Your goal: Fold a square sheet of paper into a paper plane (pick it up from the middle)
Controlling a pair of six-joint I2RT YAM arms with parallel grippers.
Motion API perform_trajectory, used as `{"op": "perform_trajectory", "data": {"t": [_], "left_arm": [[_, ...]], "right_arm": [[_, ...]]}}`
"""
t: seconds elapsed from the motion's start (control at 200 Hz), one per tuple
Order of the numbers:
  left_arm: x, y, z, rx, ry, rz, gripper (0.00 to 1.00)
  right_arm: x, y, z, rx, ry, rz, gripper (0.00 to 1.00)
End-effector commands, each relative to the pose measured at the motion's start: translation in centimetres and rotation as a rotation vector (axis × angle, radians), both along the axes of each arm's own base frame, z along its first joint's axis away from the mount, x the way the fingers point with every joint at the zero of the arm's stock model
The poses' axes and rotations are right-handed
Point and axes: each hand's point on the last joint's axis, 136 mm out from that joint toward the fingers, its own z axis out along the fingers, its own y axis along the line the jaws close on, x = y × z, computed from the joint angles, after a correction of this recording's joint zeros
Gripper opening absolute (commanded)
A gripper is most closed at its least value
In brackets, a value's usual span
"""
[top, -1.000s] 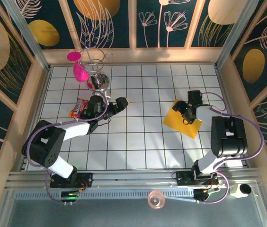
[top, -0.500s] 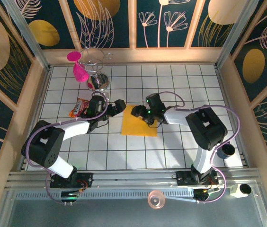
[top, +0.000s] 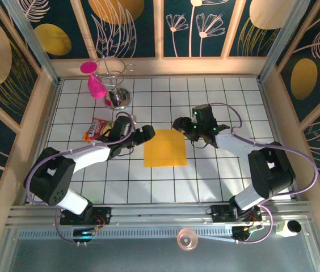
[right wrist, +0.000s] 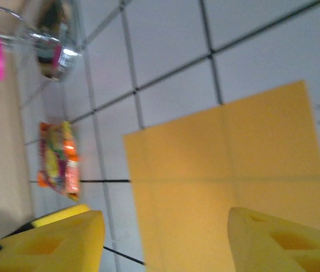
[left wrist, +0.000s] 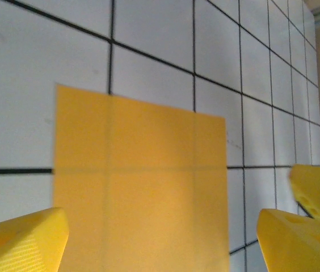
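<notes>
**Sheet flat at table centre, no fold yet**

The square sheet of paper [top: 165, 148] lies flat and uncreased on the tiled table [top: 205, 175], between the arms. The left gripper [top: 147, 135] sits just beside its left edge and the right gripper [top: 180, 124] near its far right corner. Both wrist views show the jaws spread wide, holding nothing. Judged step: setting up the first grasp. Next move — lift the sheet by its two far corners, which looks tricky because it lies flush on the tiles.

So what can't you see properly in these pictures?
Left wrist view: the square sheet of paper is cut off by the bottom edge.
Right wrist view: the snack packet is blurred, print unreadable.
Top view: the right gripper is too small to tell whether it touches the paper.
</notes>
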Motion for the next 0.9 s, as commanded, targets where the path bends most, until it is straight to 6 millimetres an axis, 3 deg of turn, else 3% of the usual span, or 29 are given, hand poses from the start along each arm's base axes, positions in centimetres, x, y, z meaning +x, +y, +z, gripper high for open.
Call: {"op": "perform_trajectory", "data": {"t": [0.0,0.135,0.385,0.741,0.771,0.896], "left_arm": [[-1.6,-1.5,-1.1,-0.011,0.091,-0.011,0.84],[-2.2,-3.1,-2.0,-0.032,0.119,-0.031,0.83],[-2.5,-5.0,-2.9,-0.055,0.145,-0.069,0.85],[-2.6,-4.3,-4.8,-0.006,0.167,-0.043,0.91],[-2.7,-4.1,-6.1,0.012,0.192,-0.039,0.92],[-3.0,-4.0,-6.7,0.015,0.207,-0.04,0.92]], "right_arm": [[-2.2,-1.5,-4.0,-0.126,0.104,0.03,0.55],[-2.6,-0.7,-5.7,-0.124,0.149,0.071,0.44],[-3.0,0.5,-7.6,-0.142,0.188,0.114,0.41],[-3.7,0.0,-9.4,-0.16,0.23,0.102,0.41],[-3.7,0.0,-9.4,-0.16,0.232,0.104,0.41],[-3.8,0.1,-9.7,-0.155,0.236,0.106,0.4]]}}
